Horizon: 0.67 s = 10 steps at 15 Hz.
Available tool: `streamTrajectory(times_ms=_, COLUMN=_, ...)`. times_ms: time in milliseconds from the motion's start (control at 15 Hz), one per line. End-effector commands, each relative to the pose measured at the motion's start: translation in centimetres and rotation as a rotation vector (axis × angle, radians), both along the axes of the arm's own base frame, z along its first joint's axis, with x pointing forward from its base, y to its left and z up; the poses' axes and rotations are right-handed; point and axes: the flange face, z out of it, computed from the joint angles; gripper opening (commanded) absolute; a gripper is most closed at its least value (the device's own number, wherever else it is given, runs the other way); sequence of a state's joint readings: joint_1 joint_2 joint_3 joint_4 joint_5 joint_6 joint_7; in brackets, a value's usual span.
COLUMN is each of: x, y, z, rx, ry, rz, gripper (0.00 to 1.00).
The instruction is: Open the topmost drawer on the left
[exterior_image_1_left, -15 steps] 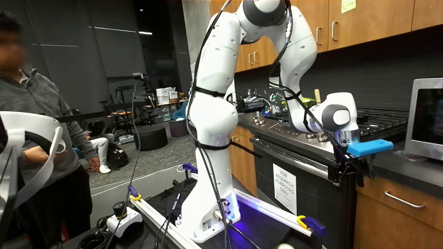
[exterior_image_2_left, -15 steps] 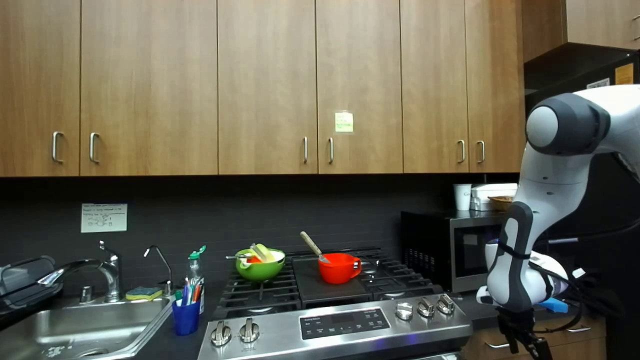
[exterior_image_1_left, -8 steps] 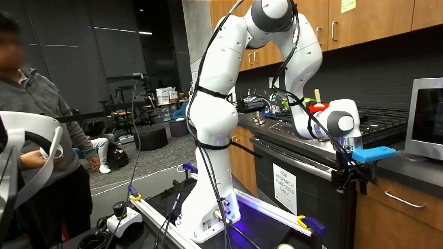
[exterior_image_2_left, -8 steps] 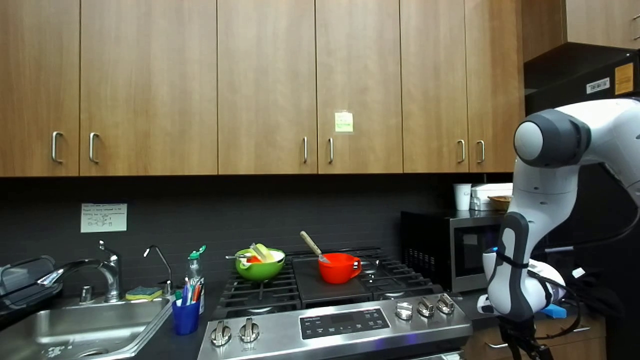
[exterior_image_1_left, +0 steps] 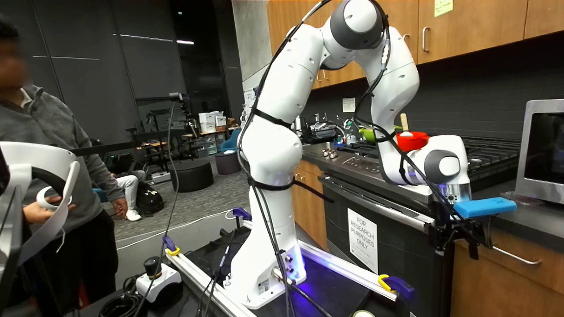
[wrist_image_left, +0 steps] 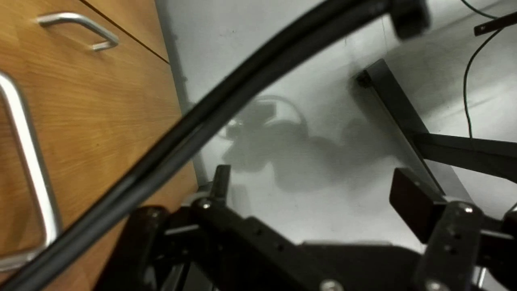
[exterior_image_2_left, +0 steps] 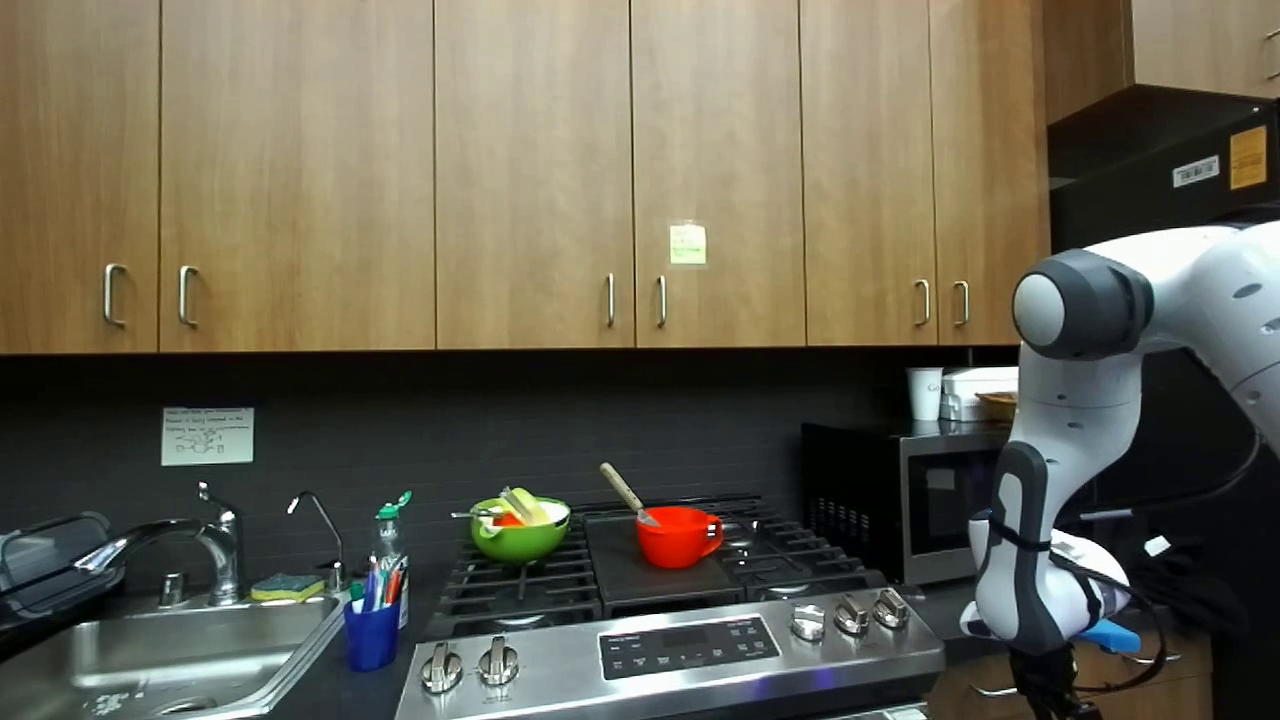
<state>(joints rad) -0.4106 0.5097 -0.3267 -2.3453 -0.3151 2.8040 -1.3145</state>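
The topmost drawer (exterior_image_1_left: 515,275) is a brown wooden front below the counter; it looks shut. Its silver bar handle (exterior_image_1_left: 515,254) shows right of my gripper (exterior_image_1_left: 457,253) in an exterior view. The drawer (exterior_image_2_left: 960,675) also shows at the lower right in an exterior view, where my fingertips are cut off below. In the wrist view, a large silver handle (wrist_image_left: 30,157), seemingly the drawer's, lies at the left edge, outside my jaws. My gripper (wrist_image_left: 313,186) is open and empty, its jaws wide apart over grey floor. It stands in front of the cabinet, apart from the handle.
The black oven door (exterior_image_1_left: 396,237) with its steel handle (exterior_image_1_left: 374,200) is just left of my gripper. The counter edge (exterior_image_1_left: 524,233) runs above the drawer, with a microwave (exterior_image_1_left: 542,149) on it. A lower handle (wrist_image_left: 76,24) and a black cable (wrist_image_left: 181,149) show in the wrist view.
My arm has moved down and to the right in an exterior view, bringing the open gripper closer to the drawer handle. The drawer has not moved.
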Motion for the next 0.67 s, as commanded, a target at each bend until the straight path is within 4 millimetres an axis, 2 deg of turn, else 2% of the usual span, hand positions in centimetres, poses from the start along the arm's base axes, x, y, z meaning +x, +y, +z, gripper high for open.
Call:
streamTrajectory(times_ms=0, x=0.1, y=-1.7, z=-1.1, rx=-0.014, ry=-0.047, rz=-0.088, gripper=1.00)
streamTrajectory(times_ms=333, x=0.2, y=-2.7, z=-1.3, rx=-0.011, ry=-0.126, rz=-0.170, gripper=1.00)
streamTrajectory(times_ms=600, x=0.4, y=-3.0, z=0.4, rx=-0.015, ry=-0.234, rz=-0.203, gripper=1.00)
